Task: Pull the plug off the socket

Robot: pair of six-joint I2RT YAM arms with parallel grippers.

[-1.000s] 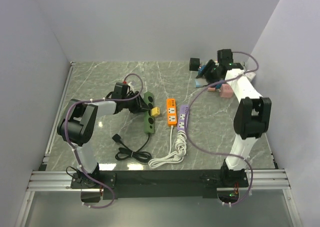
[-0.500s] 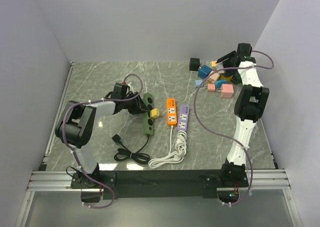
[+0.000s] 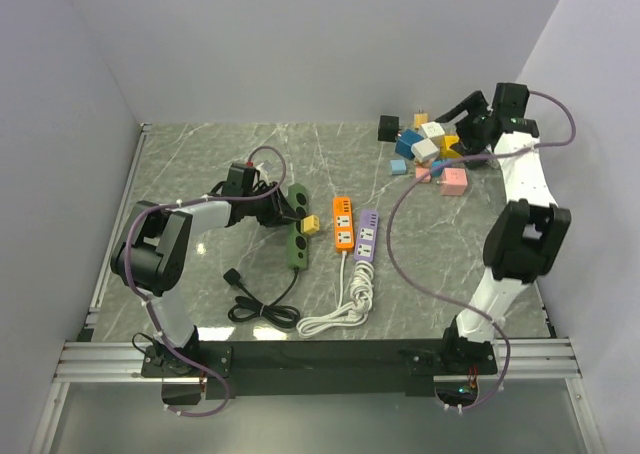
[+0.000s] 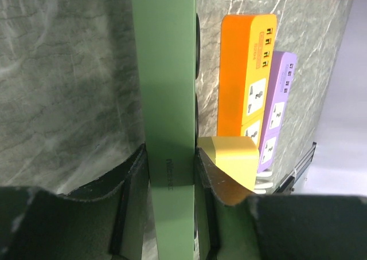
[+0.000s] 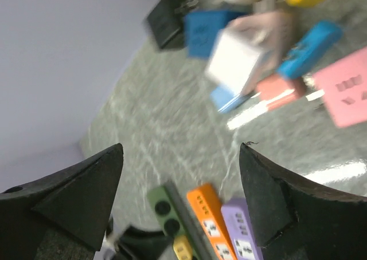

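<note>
The left gripper (image 4: 170,168) is clenched across the width of the green power strip (image 3: 298,236), which lies on the table (image 3: 200,154) with its long axis running from 12 to 6 o'clock in the top view. The yellow plug (image 3: 311,224) is seated on the strip's 3 o'clock side, just beside that grip. The right gripper (image 3: 455,124) is released and holds nothing. It hangs over the loose adapters (image 3: 430,149), well apart from the plug, which lies toward its 8 o'clock.
</note>
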